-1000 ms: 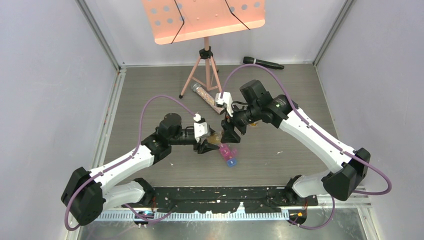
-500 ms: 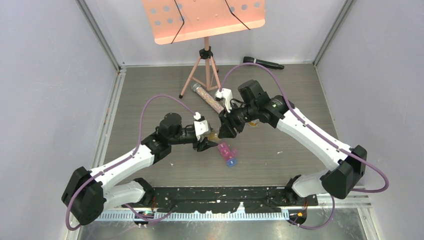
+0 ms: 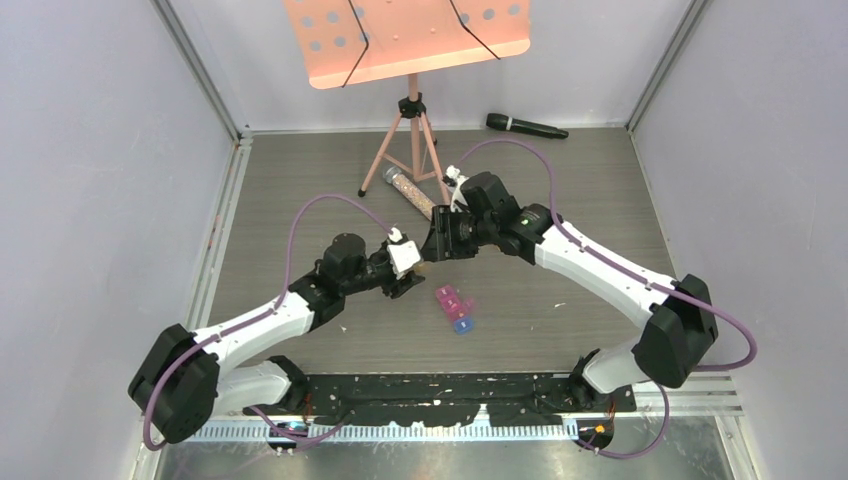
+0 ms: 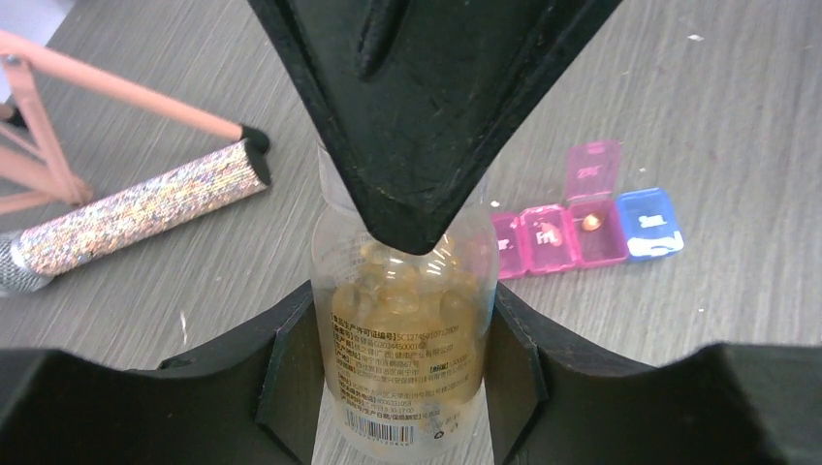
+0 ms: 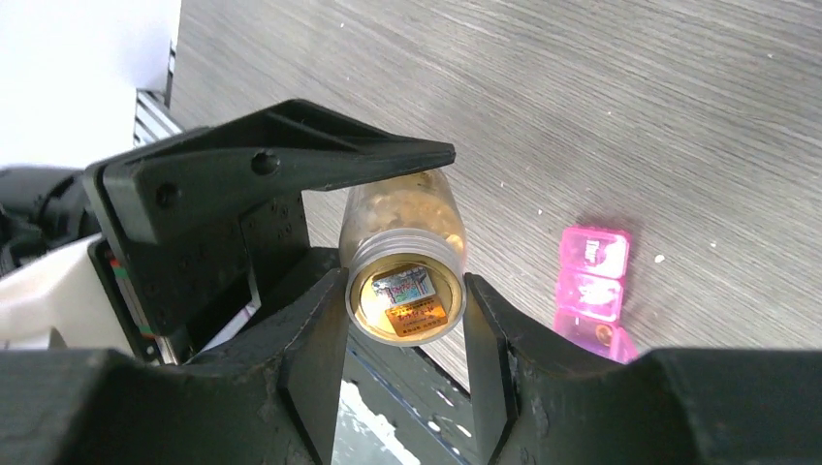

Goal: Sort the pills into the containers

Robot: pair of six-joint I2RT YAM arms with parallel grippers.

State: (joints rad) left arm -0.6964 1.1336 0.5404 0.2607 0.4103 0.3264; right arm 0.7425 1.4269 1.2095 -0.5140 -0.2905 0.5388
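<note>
My left gripper (image 3: pixel 408 274) (image 4: pixel 405 363) is shut on a clear pill bottle (image 4: pixel 407 310) full of amber capsules and holds it off the table. My right gripper (image 3: pixel 434 248) (image 5: pixel 405 325) is shut on the bottle's cap (image 5: pixel 405 294), with a finger touching each side of it. Its black finger (image 4: pixel 426 116) covers the bottle top in the left wrist view. The pill-box strip (image 3: pixel 455 306) (image 4: pixel 582 228) (image 5: pixel 591 291) lies on the table just in front of the grippers. One pink lid stands open and an orange pill (image 4: pixel 590 222) lies in that compartment.
A glittery microphone lies behind the grippers beside the tripod (image 3: pixel 410 130) of a pink music stand. A black microphone (image 3: pixel 525 126) lies at the back right. Walls close in both sides.
My right gripper has moved left and back onto the bottle top and shut round the cap. My left gripper has drawn slightly left with the bottle. The pill box has not moved.
</note>
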